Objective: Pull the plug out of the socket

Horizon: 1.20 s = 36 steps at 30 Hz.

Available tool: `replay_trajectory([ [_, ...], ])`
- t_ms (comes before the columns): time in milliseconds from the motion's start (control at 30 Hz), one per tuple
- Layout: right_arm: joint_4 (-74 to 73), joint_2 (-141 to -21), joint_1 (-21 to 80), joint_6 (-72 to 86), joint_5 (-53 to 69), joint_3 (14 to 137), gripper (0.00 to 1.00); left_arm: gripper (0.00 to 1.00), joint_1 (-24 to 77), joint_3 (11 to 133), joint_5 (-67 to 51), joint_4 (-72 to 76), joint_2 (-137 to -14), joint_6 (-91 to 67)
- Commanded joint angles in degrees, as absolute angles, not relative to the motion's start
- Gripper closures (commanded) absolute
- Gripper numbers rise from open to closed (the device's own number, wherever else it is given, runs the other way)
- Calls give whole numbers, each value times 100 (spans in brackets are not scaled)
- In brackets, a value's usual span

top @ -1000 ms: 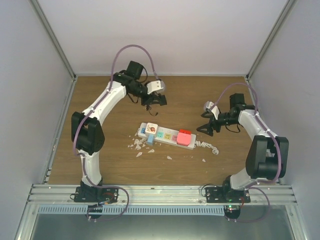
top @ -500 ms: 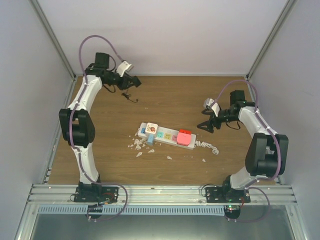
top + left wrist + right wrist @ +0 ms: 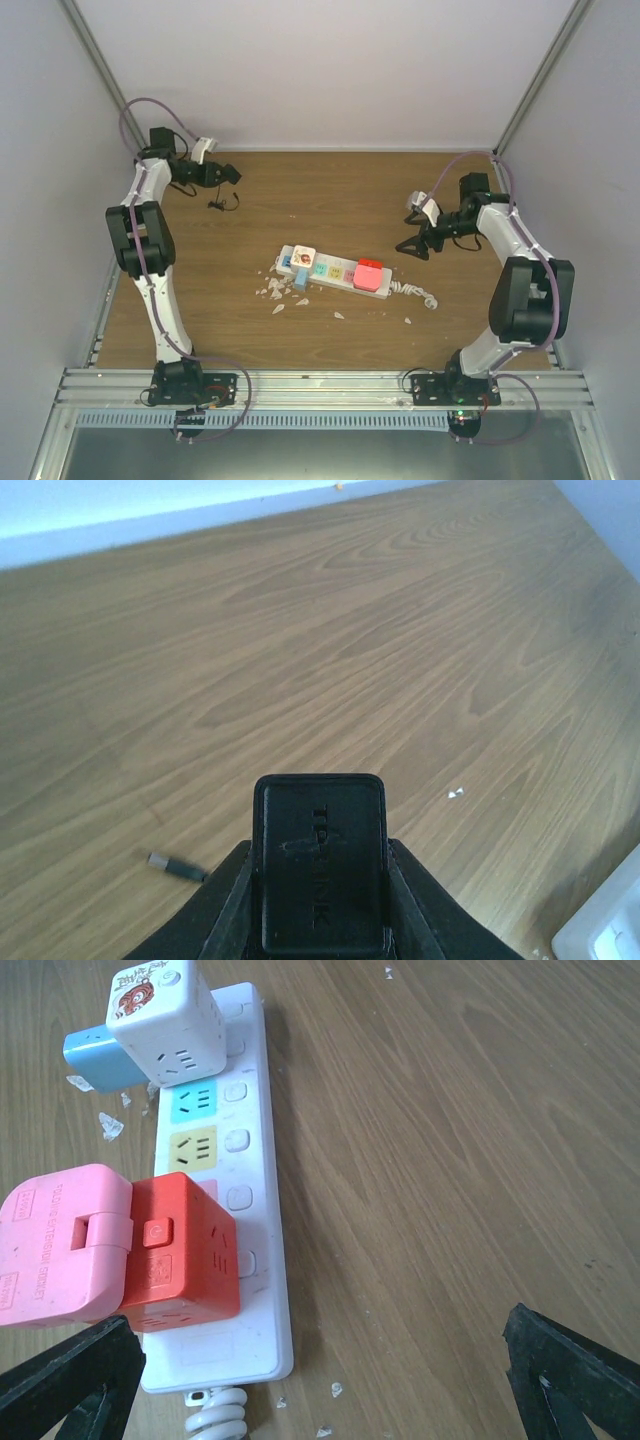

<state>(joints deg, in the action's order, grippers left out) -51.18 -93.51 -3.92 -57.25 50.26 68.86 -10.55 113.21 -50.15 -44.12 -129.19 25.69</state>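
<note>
Top external view, upper left: the left gripper [image 3: 224, 173] is far back by the rear wall, well apart from everything else. Its wrist camera shows the fingers closed on a black power adapter [image 3: 320, 865], with the small barrel connector [image 3: 175, 864] of its hanging cord showing just beside it. One plug therefore looks to be off already.

At mid-frame the white power strip [image 3: 326, 270] lies flat. Its long axis runs left to right, dipping slightly toward the right end, where the coiled cord [image 3: 418, 294] comes out. A white cube charger [image 3: 303, 257] and a blue plug [image 3: 300, 281] sit at its left end. A red cube adapter [image 3: 371, 272] carrying a pink plug [image 3: 60, 1255] sits at its right end. The pastel outlets between them are bare. White chips [image 3: 275, 293] litter the table just below the left end.

Right of the strip, the right gripper [image 3: 413, 245] hovers spread wide, holding nothing. The strip lies to its lower left, red-and-pink end closest, so the right arm is clearly the nearer one for any further pull.
</note>
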Motion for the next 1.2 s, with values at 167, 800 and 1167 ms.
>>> replay_trajectory([
  [167, -5420, -9617, -442, -5627, 4856, 7389, 0, 78, -1658, 11699, -5555, -4222, -13726, 2297],
  [800, -5456, -9779, -443, -5466, 4367, 7971, 0, 50, -1960, 12609, -4730, -3750, -14732, 1699],
  [1167, -4864, -9845, -210, -5069, 4631, 8197, 0, 18, -1945, 12037, -3860, -3501, -13483, 1971],
])
